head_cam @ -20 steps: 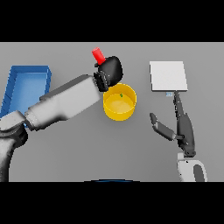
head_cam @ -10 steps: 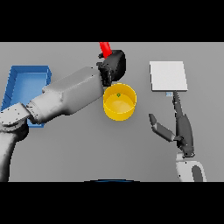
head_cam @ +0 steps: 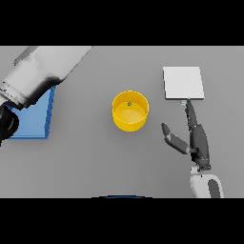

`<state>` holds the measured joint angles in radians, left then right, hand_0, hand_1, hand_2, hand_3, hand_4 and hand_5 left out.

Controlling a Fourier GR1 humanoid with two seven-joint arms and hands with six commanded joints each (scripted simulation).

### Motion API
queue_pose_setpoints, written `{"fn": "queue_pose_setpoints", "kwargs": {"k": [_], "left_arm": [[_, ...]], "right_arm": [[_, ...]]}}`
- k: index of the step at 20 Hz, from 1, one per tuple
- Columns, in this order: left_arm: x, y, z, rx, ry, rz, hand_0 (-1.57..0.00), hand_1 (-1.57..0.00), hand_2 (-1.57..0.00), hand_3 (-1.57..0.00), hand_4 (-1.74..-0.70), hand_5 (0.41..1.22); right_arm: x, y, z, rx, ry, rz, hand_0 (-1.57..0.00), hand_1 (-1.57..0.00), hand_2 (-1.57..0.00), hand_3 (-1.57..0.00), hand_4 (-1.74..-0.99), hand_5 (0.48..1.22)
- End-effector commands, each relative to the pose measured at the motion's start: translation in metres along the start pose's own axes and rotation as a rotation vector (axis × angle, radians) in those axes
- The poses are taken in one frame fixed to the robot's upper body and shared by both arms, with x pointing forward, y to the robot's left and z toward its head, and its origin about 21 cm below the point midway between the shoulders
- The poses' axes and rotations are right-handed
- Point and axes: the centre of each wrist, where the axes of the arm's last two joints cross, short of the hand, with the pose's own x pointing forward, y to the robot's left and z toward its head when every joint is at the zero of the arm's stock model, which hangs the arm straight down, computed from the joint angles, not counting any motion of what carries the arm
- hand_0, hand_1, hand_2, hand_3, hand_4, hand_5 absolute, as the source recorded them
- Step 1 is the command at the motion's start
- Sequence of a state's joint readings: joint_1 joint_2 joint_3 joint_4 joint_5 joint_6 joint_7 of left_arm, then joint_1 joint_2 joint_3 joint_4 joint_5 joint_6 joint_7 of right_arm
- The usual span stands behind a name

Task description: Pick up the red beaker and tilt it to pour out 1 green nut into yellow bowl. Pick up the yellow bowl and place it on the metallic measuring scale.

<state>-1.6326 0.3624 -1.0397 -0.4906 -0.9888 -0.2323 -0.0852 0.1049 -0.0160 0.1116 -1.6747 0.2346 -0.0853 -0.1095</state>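
Though round, yellow bowl [head_cam: 130,111] smooth

A blue tray [head_cam: 28,125] lies flat on the grey surface [head_cam: 95,162], far to the left of the right hand [head_cam: 198,140]. Part of it is hidden, so what lies inside cannot be told.

A plain grey table [head_cam: 95,162] fills the view under even, flat light, with a blue tray [head_cam: 33,121] at 1 side.
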Motion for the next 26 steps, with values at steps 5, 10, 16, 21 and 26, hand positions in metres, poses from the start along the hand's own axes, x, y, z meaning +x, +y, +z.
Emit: {"fn": "queue_pose_setpoints", "kwargs": {"k": [5, 10, 16, 21, 26], "left_arm": [[-0.072, -0.057, 0.019, -0.049, 0.303, 0.544, -1.57, -1.57, -1.56, -1.36, -1.73, 1.221], [-0.099, -0.139, 0.051, 0.033, 0.466, 0.986, -1.57, -1.57, -1.57, -1.43, -1.74, 1.221], [-0.079, -0.225, 0.096, 0.062, 0.794, 1.315, -1.57, -1.57, -1.57, -1.45, -1.74, 1.221], [-0.029, -0.256, 0.129, 0.008, 0.970, 1.464, -1.57, -1.57, -1.57, -1.45, -1.74, 1.221], [0.024, -0.278, 0.164, -0.054, 1.041, 1.543, -1.57, -1.57, -1.57, -1.45, -1.74, 1.221]], "right_arm": [[0.002, -0.004, -0.006, 0.001, -0.009, -0.006, 0.00, 0.00, 0.00, 0.00, -1.222, 0.592], [-0.002, -0.005, -0.003, 0.022, -0.026, 0.005, 0.00, 0.00, 0.00, 0.00, -1.222, 0.586], [-0.005, -0.007, -0.005, 0.040, -0.018, 0.039, 0.00, 0.00, 0.00, 0.00, -1.212, 0.610], [-0.002, -0.008, -0.007, 0.059, -0.021, 0.074, 0.00, 0.00, 0.00, 0.00, -1.206, 0.653], [-0.003, -0.005, -0.006, 0.070, -0.017, 0.056, 0.00, 0.00, 0.00, 0.00, -1.218, 0.664]]}}
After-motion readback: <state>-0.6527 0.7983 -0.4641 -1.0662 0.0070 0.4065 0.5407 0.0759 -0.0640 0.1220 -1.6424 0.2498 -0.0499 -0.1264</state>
